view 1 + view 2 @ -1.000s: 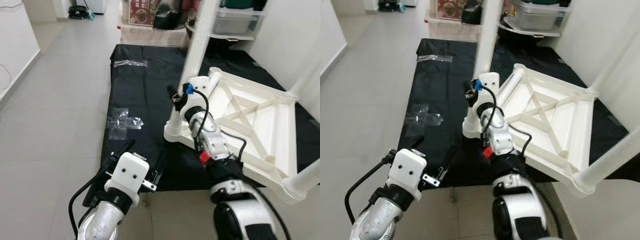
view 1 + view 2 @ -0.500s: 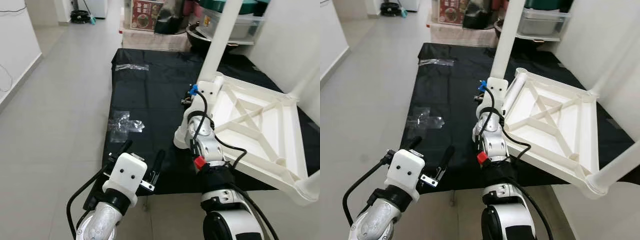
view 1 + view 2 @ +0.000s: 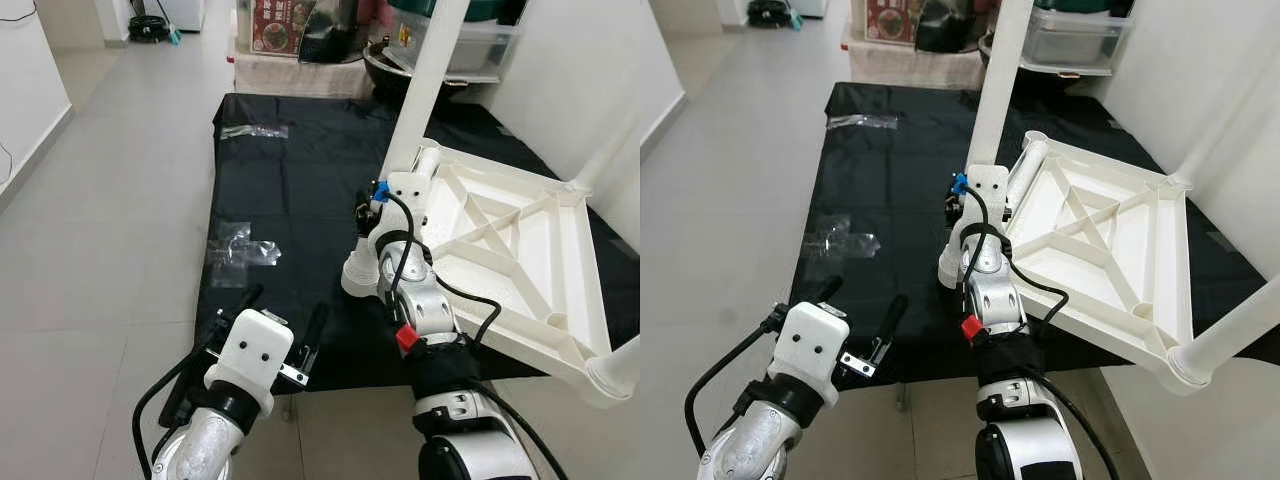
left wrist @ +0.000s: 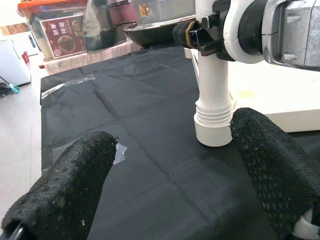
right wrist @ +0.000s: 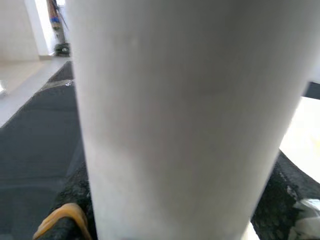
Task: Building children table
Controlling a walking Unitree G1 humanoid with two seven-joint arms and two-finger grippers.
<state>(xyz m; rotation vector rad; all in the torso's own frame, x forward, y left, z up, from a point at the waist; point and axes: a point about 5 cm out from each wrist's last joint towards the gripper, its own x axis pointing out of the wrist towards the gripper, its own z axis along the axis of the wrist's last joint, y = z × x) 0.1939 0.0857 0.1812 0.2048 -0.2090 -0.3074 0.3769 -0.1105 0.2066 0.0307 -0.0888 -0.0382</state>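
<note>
A white children's table (image 3: 520, 250) lies upside down on a black mat (image 3: 290, 200). One white leg (image 3: 425, 90) stands upright at its near-left corner, with its ribbed foot (image 4: 214, 120) resting on the mat. My right gripper (image 3: 372, 205) is shut on that leg low down; in the right wrist view the leg (image 5: 185, 100) sits between the black fingers (image 5: 75, 200). My left gripper (image 3: 280, 315) hovers open over the mat's front edge, short of the leg's foot, with nothing between its fingers (image 4: 75, 185). Two more legs (image 3: 620, 365) stick out at the right.
Clear tape patches (image 3: 240, 250) lie on the mat's left part. Boxes, bins and a dark pot (image 3: 385, 60) crowd the far end of the mat. Grey tiled floor (image 3: 100, 250) stretches to the left, up to a white wall (image 3: 30, 90).
The whole picture has shifted as the camera moved. The right gripper keeps its hold on the leg, which leans slightly differently. The left gripper stays open in much the same place.
</note>
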